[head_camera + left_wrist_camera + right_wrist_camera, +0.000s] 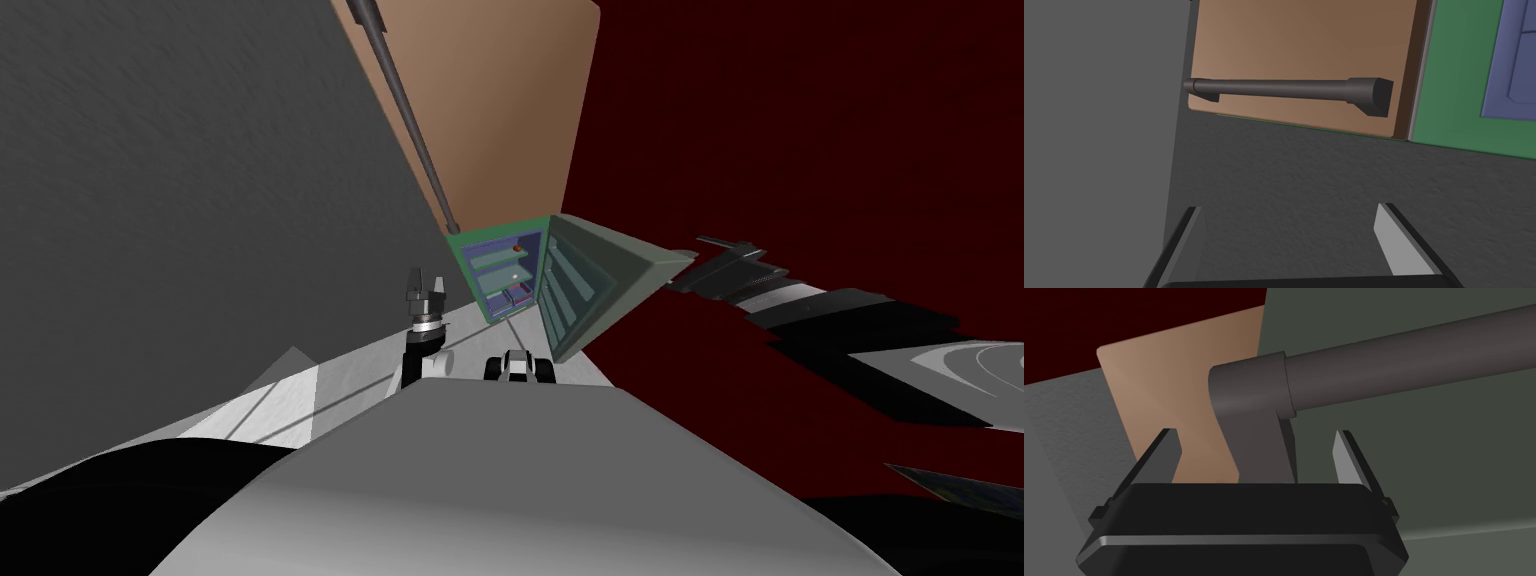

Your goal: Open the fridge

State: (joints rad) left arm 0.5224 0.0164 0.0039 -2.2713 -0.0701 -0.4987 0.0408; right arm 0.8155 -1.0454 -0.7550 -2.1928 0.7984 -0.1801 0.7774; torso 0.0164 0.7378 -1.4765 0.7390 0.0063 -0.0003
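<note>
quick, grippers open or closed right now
left gripper: open, holding nothing
right gripper: open, straddling the end post of the door handle, not clamped on it

- A dark grey wall with a rough, grainy texture (180,200) takes up the left side of the head view.
- A deep dark red, plain wall (800,120) takes up the right side and dims to near black low down.
- Between them runs a narrow strip of pale grey floor (360,378), in lighter and darker bands, crossed by thin dark lines.
</note>
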